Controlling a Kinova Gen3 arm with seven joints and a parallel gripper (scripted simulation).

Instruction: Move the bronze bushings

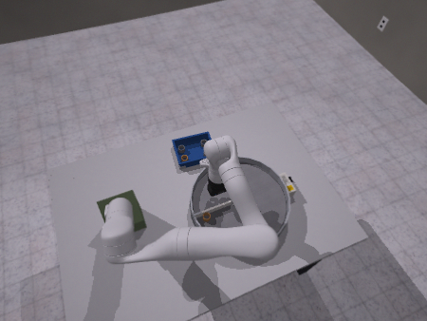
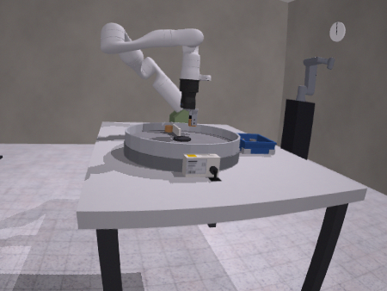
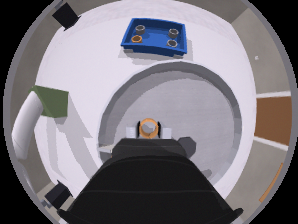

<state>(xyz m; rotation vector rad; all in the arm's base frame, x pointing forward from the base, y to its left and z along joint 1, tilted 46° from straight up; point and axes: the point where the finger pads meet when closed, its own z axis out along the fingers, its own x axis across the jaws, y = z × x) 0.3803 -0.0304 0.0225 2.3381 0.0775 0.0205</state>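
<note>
While the arm [image 1: 185, 244] [image 2: 148, 40] covers the middle of the turntable [image 1: 288, 204] [image 2: 181, 149] [image 3: 237, 122] in the top view, the exterior view shows a dark, low round piece [image 2: 182, 139] on the turntable's disc. The top and exterior views also show a bronze bushing [image 1: 207, 214] [image 2: 168, 128] on the turntable, near its pale bar [image 1: 213, 208] [image 2: 176, 130]; in the wrist view the gripper's black body blocks that spot.

Just beside the turntable sits the blue crate [image 1: 192, 137] [image 2: 258, 146] [image 3: 158, 49]. Only the wrist view shows all four pieces inside it: a bronze one [image 3: 136, 39] and three steel bushings [image 3: 140, 29] [image 3: 173, 32] [image 3: 172, 43]. From above, the arm hides part of the crate, and in the exterior view its wall hides most of the contents. A white box [image 1: 287, 183] [image 2: 200, 165] stands by the turntable's rim, out of the wrist view.

The gripper [image 2: 193, 122] [image 3: 148, 127] is partly spread, its fingers pinching another bronze bushing [image 2: 190, 122] [image 3: 148, 121] over the turntable's disc, inside the rim. The wrist view looks into the bushing's open end, so it is roughly upright. Whether its lower end touches the disc I cannot tell.
</note>
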